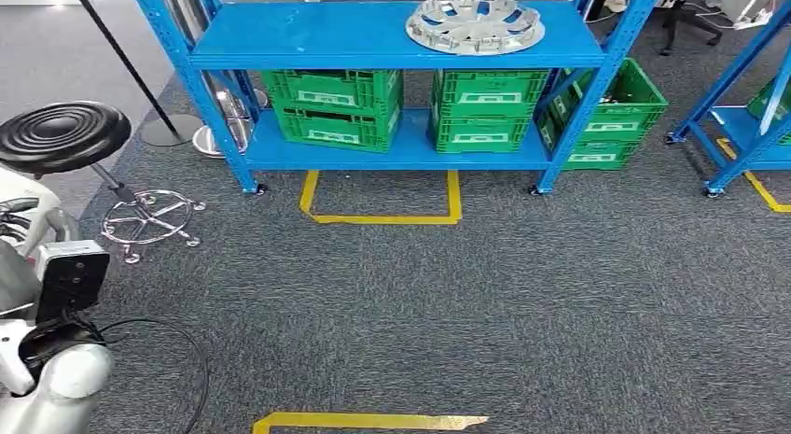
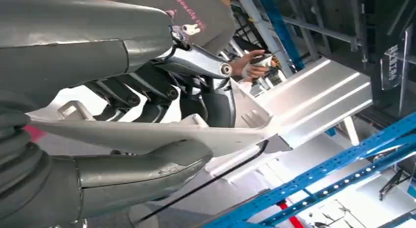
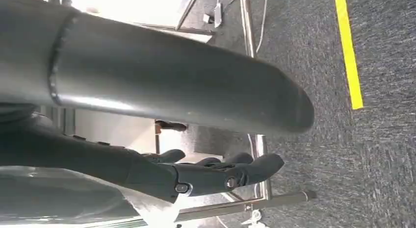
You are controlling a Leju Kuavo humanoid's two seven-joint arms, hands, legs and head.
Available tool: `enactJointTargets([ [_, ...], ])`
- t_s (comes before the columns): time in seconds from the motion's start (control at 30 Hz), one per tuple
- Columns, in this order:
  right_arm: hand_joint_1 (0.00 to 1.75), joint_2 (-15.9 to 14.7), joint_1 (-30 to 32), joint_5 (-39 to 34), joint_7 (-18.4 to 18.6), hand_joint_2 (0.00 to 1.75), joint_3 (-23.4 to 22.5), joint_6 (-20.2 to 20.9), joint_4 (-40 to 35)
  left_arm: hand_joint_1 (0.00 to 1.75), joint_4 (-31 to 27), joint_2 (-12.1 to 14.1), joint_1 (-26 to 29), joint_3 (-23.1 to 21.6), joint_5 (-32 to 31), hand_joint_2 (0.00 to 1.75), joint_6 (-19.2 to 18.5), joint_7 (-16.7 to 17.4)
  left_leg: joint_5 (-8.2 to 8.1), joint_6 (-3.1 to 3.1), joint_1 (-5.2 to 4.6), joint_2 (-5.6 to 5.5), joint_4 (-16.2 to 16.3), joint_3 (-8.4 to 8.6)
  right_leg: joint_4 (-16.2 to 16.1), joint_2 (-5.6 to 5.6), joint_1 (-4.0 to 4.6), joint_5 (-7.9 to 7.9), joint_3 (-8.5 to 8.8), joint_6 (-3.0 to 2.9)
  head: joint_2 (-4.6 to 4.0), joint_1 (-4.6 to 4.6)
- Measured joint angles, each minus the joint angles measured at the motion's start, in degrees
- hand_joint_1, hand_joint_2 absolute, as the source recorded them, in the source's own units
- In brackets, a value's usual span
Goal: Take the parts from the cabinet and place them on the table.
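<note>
The left robot hand (image 2: 147, 135) clamped a pale flat plastic part (image 2: 162, 132); the right robot hand (image 3: 206, 176) hung with fingers apart, holding nothing. A round silver metal wheel cover (image 1: 474, 24) lay near the blue steel shelf's (image 1: 280, 42) right edge. Carrying the held part level should prevent slipping.

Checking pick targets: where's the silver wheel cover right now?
In the head view, the silver wheel cover lies flat on the top shelf of the blue rack, toward its right end, directly above the green crates on the lower shelf.

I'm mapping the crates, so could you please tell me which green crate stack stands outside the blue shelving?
The rightmost green crate stack, standing turned at an angle beyond the blue shelving's right posts; the other two stacks sit squarely on its lower shelf.
</note>
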Motion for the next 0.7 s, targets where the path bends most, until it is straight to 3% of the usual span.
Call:
enactJointTargets([
  [0.23,0.00,0.0,-0.1,0.5,-0.1,0.00,0.0,0.0,0.0,1.75,-0.8,0.5,1.3,0.9,-0.2,1.75,0.0,0.0,0.03,0.00,-0.01,-0.01,0.0,-0.02,0.0,-0.01,-0.01,0.05,0.00,-0.02,0.00,0.00],
  [0.3,0.00,0.2,-0.1,0.7,-0.1,0.00,0.0,-0.2,0.0,1.75,-1.2,0.6,1.6,1.0,-0.4,1.75,0.0,0.0,0.44,0.98,-0.28,-0.10,-0.3,-0.16,-0.8,-0.29,-0.30,0.79,0.36,0.94,0.00,-0.11],
  [0.33,0.00,0.2,-0.1,0.8,-0.1,0.00,0.0,-0.4,0.0,1.75,-1.5,0.6,1.6,1.1,-0.5,1.75,0.0,0.0,1.56,1.43,0.49,-0.16,-1.9,0.56,-0.7,-0.21,-0.22,0.34,-0.07,1.05,0.00,-0.09],
  [0.37,0.00,0.2,-0.1,1.0,-0.1,0.00,0.0,-0.5,0.0,1.75,-1.6,0.6,1.6,1.2,-0.6,1.75,0.0,0.0,2.00,1.68,0.44,-0.34,-2.6,0.74,0.2,0.02,-0.22,-1.05,-0.59,1.18,0.00,0.09],
  [0.4,0.00,0.2,-0.1,1.1,-0.2,0.00,0.0,-0.6,0.0,1.75,-1.7,0.6,1.6,1.4,-0.7,1.75,0.1,0.0,2.30,1.84,0.54,-0.43,-2.7,0.53,3.5,0.15,-0.30,-3.44,-1.89,1.29,0.00,0.17],
  [0.47,0.00,0.2,-0.1,1.2,-0.2,0.00,0.0,-0.7,0.0,1.75,-1.9,0.6,2.3,1.5,-1.1,1.75,0.1,0.0,2.42,1.64,0.69,-0.94,-2.6,0.05,13.1,0.13,-0.66,-7.94,-5.76,1.67,0.00,0.11],
  [0.5,0.00,0.3,-0.1,1.2,-0.2,0.00,0.0,-0.7,0.0,1.75,-2.1,0.6,2.7,1.7,-1.2,1.75,0.1,0.0,2.52,1.46,0.81,-1.24,-2.5,-0.13,16.7,0.12,-0.91,-9.09,-7.14,1.99,0.00,0.13],
  [0.53,0.00,0.3,-0.1,1.2,-0.2,0.00,0.0,-0.7,0.0,1.75,-2.1,0.5,2.9,1.9,-1.3,1.75,0.1,0.0,2.59,1.27,0.99,-1.72,-2.4,-0.28,17.1,0.11,-1.20,-8.67,-7.12,2.26,0.00,0.07],
  [0.57,0.00,0.3,0.0,1.3,-0.2,0.00,0.0,-0.8,0.0,1.75,-2.1,0.5,3.1,2.0,-1.3,1.75,0.1,0.0,2.56,0.88,1.30,-2.33,-2.2,-0.42,14.7,0.12,-1.50,-6.97,-5.49,2.57,0.00,0.11],
  [0.6,0.00,0.3,0.0,1.4,-0.2,0.00,0.0,-0.9,0.0,1.75,-2.2,0.5,3.2,2.1,-1.4,1.75,0.1,0.0,2.40,0.31,1.72,-3.01,-1.7,-0.60,10.1,0.27,-1.82,-4.74,-2.88,2.93,0.00,0.09],
  [0.63,0.00,0.3,0.0,1.4,-0.2,0.00,0.0,-0.9,0.0,1.75,-2.3,0.5,3.4,2.2,-1.5,1.75,0.1,0.0,2.14,-0.32,2.16,-3.60,-1.1,-0.85,4.6,1.15,-2.27,-2.60,0.26,3.37,0.00,0.13],
  [0.67,0.00,0.3,-0.1,1.5,-0.2,0.00,0.0,-0.9,0.0,1.75,-2.4,0.5,3.4,2.2,-1.6,1.75,0.1,0.0,1.81,-0.89,2.21,-3.95,-0.4,-1.17,1.3,3.20,-2.81,-2.44,1.95,3.89,0.00,0.20],
  [0.7,0.00,0.6,-0.1,1.5,-0.2,0.00,0.0,-0.9,0.0,1.75,-2.6,0.5,3.4,2.2,-1.6,1.75,0.1,0.0,1.67,-1.22,2.22,-4.24,-0.1,-1.60,0.9,5.48,-2.87,-4.01,2.51,4.28,0.00,0.33],
])
